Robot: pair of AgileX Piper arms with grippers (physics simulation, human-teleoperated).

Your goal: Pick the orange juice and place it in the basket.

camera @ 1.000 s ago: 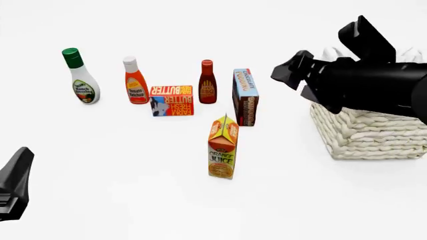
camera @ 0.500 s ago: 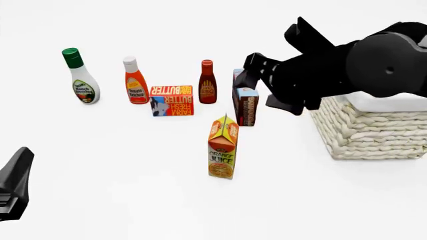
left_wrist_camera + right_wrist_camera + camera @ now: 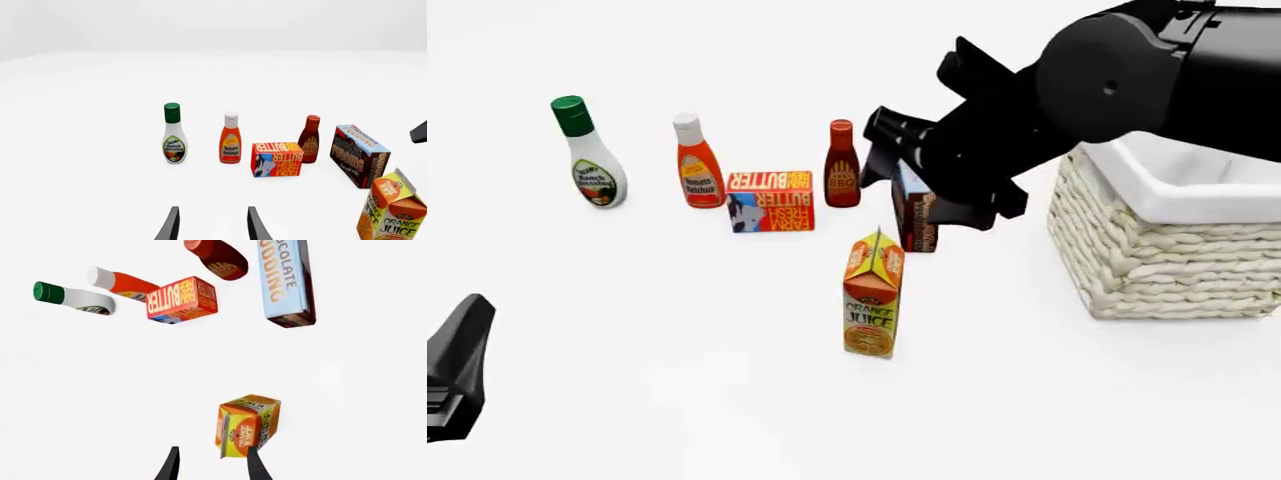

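Simulated tabletop, featureless white surface [image 3: 694, 380], flat rendered groceries, no room

Woven wicker basket [image 3: 1154, 265], rough; orange juice [image 3: 873, 295] printed cardboard, smooth.

The right arm swings leftward across the front view, away from above the basket [image 3: 1154, 255], so its gripper [image 3: 888, 160] now hangs over the chocolate pudding box [image 3: 916, 215], covering the box's upper part, where a second ago it was clear to the right of that box. With the arm's bulk shifted left and up, the basket's white liner and near rim come into sight where the arm covered them before. The right wrist view now looks down on the orange juice [image 3: 247, 426], just beside the spread fingertips [image 3: 256, 467].
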